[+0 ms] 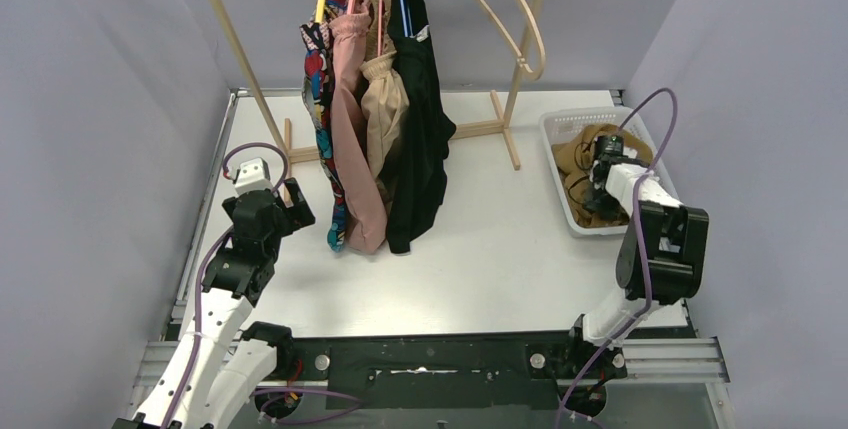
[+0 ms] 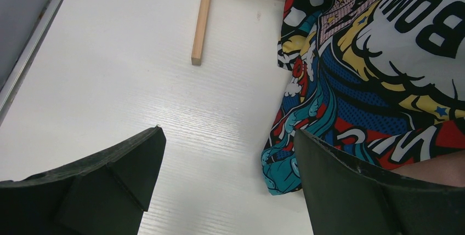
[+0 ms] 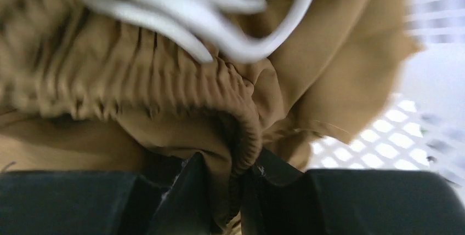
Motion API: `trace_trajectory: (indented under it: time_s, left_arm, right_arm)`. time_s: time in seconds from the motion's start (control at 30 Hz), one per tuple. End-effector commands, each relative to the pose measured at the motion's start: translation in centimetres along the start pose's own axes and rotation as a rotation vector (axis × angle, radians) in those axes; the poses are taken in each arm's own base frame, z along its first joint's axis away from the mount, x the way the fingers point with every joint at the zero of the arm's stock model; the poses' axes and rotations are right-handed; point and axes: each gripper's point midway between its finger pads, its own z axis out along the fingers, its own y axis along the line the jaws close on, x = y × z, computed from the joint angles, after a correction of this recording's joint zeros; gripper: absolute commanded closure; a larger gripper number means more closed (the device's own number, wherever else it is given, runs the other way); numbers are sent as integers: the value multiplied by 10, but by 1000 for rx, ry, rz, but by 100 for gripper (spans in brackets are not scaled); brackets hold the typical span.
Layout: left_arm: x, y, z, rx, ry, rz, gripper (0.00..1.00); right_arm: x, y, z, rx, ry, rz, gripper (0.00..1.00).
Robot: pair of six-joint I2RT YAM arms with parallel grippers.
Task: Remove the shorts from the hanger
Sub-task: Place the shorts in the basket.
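Several shorts hang from the wooden rack: comic-print shorts [image 1: 322, 99], dusty pink shorts [image 1: 352, 119], beige shorts [image 1: 384, 109] and black shorts [image 1: 420, 129]. An empty wooden hanger [image 1: 505, 4] hangs to their right. The tan-brown shorts [image 1: 580, 154] lie in the white basket [image 1: 560, 127]. My right gripper [image 1: 604, 161] is over the basket, shut on the gathered waistband of the tan-brown shorts [image 3: 164, 87]. My left gripper [image 1: 295, 207] is open and empty, low beside the hem of the comic-print shorts [image 2: 373, 70].
The rack's wooden foot [image 2: 202, 18] lies on the white table ahead of my left gripper. The rack's right post and foot [image 1: 510, 119] stand left of the basket. Purple walls close in both sides.
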Motion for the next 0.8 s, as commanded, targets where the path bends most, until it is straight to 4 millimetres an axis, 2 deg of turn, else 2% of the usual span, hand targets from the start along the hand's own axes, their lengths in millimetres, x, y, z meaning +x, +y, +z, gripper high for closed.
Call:
trace_trajectory:
  time_s: [0.0, 0.13, 0.2, 0.33, 0.4, 0.5, 0.6, 0.67, 0.77]
  left_arm:
    - [-14, -7, 0, 33, -58, -8, 12]
    - [-14, -7, 0, 35, -57, -8, 11]
    - [-14, -7, -1, 36, -58, -8, 11]
    - [-15, -7, -1, 33, -60, -9, 11]
    - [-15, -6, -1, 28, -60, -9, 11]
    - [-14, -7, -1, 30, -57, -10, 11]
    - [-14, -7, -1, 30, -56, -9, 12]
    - [-14, -6, -1, 27, -57, -9, 11]
    - [-13, -6, 0, 26, -54, -9, 11]
  right_arm:
    - [28, 11, 12, -51, 101, -55, 79]
    - [35, 0, 2, -19, 69, -16, 75]
    - [46, 0, -3, -35, 79, -7, 74]
    - [65, 15, -16, -82, 83, -11, 72]
    - [62, 20, -29, -90, 45, -9, 62]
    - [33, 14, -58, -91, -36, 20, 49]
    - [-4, -5, -96, -56, -157, 63, 29]
    - [-26, -16, -123, -64, -239, 97, 23]
    - [-51, -20, -152, -112, -325, 124, 18]
